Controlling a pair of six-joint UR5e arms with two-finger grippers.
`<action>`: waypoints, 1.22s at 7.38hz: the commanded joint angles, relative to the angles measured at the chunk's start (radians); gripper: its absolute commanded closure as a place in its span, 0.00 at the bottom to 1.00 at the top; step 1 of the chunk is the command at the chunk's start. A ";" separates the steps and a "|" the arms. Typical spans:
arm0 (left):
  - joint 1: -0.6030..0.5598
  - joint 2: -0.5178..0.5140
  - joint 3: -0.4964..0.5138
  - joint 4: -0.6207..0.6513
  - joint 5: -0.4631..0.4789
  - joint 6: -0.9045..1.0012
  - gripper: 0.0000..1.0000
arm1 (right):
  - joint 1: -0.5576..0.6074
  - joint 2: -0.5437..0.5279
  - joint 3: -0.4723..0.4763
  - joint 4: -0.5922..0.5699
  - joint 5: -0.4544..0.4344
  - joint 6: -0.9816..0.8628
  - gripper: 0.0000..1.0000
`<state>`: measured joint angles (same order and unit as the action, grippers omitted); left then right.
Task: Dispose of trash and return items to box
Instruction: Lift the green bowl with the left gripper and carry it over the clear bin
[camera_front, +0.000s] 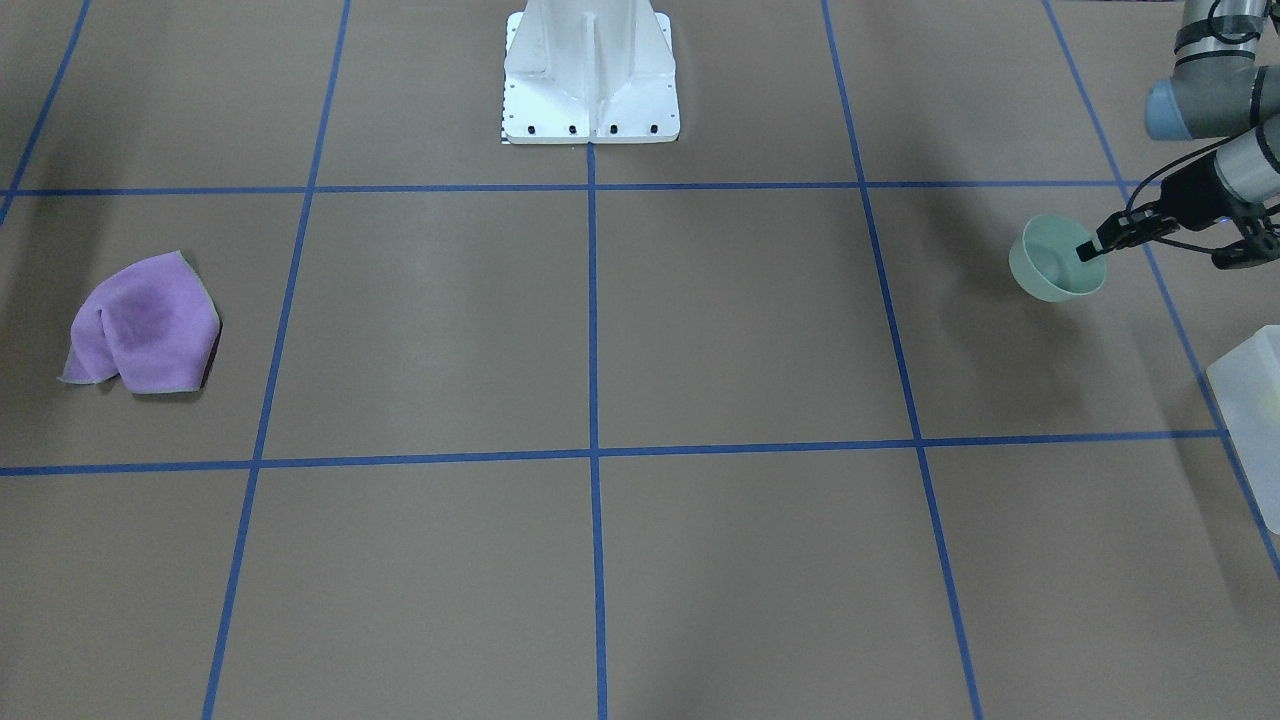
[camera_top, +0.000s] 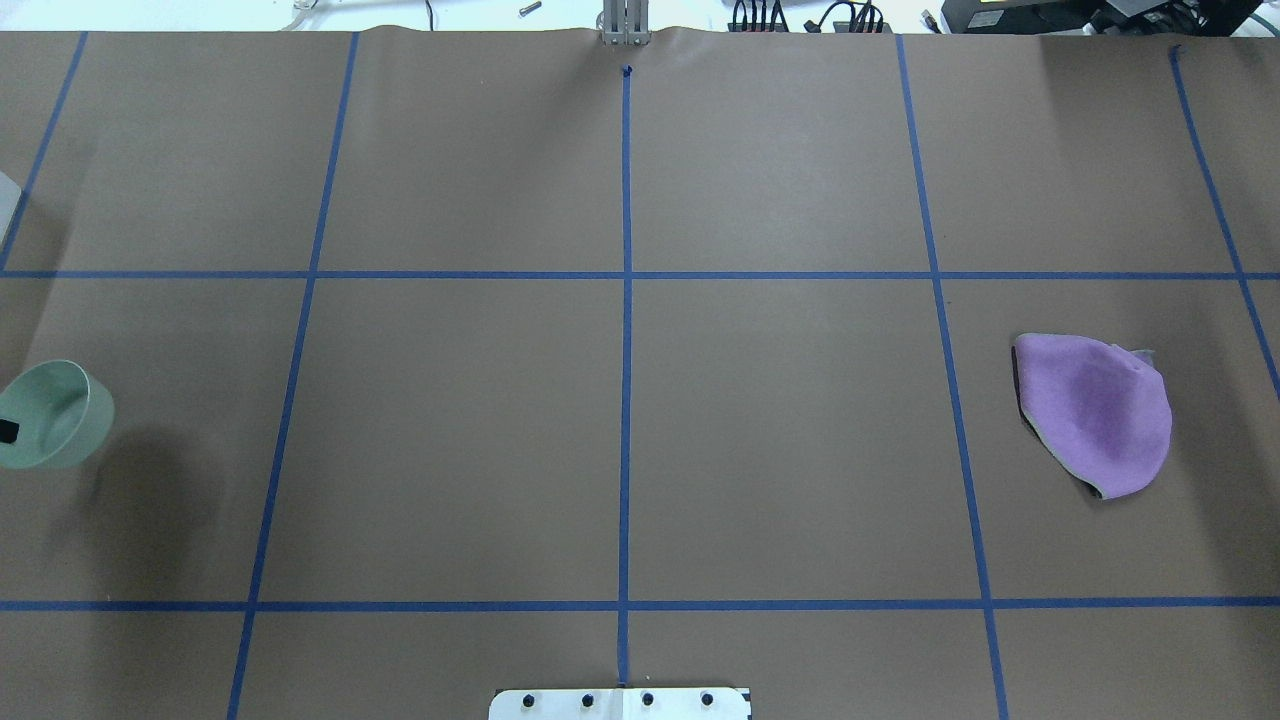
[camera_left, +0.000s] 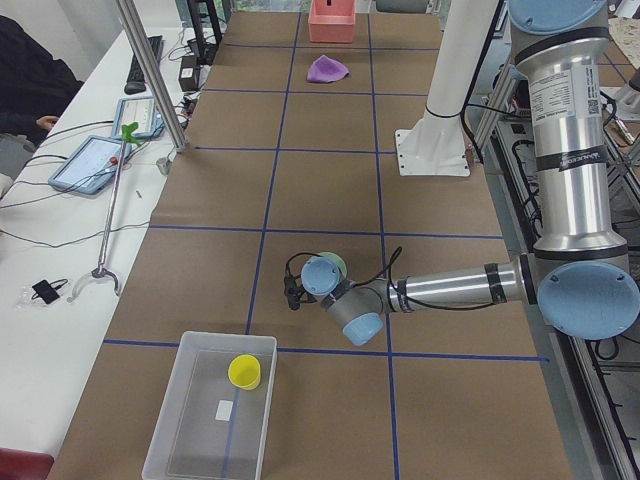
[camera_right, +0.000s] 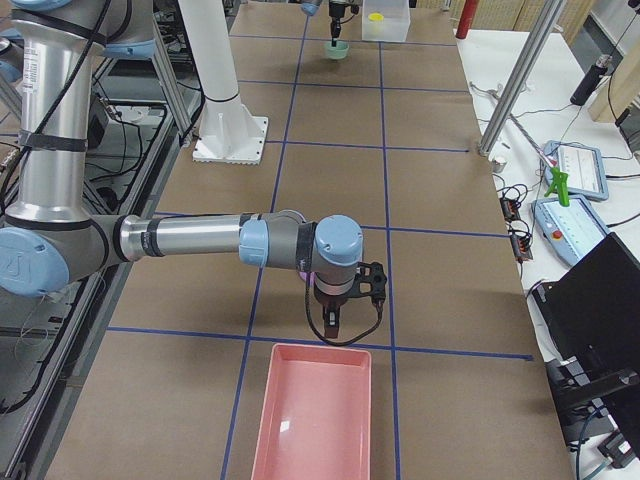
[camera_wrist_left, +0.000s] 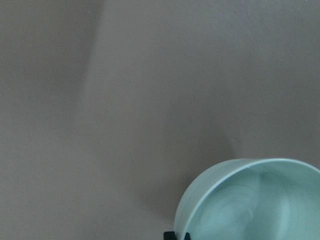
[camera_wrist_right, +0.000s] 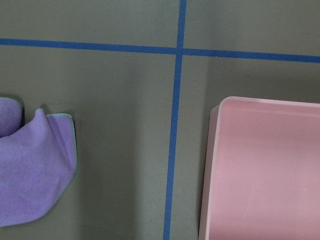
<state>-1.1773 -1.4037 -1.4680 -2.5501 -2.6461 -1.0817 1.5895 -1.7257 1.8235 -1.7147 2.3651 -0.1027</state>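
My left gripper (camera_front: 1089, 250) is shut on the rim of the pale mint-green bowl (camera_front: 1052, 264), one finger inside and one outside. The bowl seems to hang just above the paper, upright. It also shows at the left edge of the overhead view (camera_top: 48, 414) and in the left wrist view (camera_wrist_left: 255, 200). The yellow cup (camera_left: 244, 371) stands inside the translucent box (camera_left: 205, 415), which lies near the bowl; a corner of the box (camera_front: 1252, 395) shows in the front view. My right gripper (camera_right: 335, 318) hangs near the pink tray; I cannot tell whether it is open.
A crumpled purple cloth (camera_front: 140, 325) lies on the table at my right side, also in the right wrist view (camera_wrist_right: 30, 172). An empty pink tray (camera_wrist_right: 265, 170) lies beside it. The white stand is at the middle of one table edge.
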 joint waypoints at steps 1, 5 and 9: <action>-0.115 -0.085 -0.002 0.155 -0.086 0.016 1.00 | 0.000 0.000 0.000 0.001 0.000 0.000 0.00; -0.305 -0.320 0.011 0.831 0.002 0.590 1.00 | 0.000 0.000 0.000 0.001 0.000 0.000 0.00; -0.461 -0.616 0.338 1.125 0.118 0.968 1.00 | -0.003 0.000 0.005 0.003 0.002 0.000 0.00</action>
<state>-1.6069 -1.9681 -1.2229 -1.4411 -2.5515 -0.1783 1.5867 -1.7257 1.8276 -1.7125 2.3669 -0.1028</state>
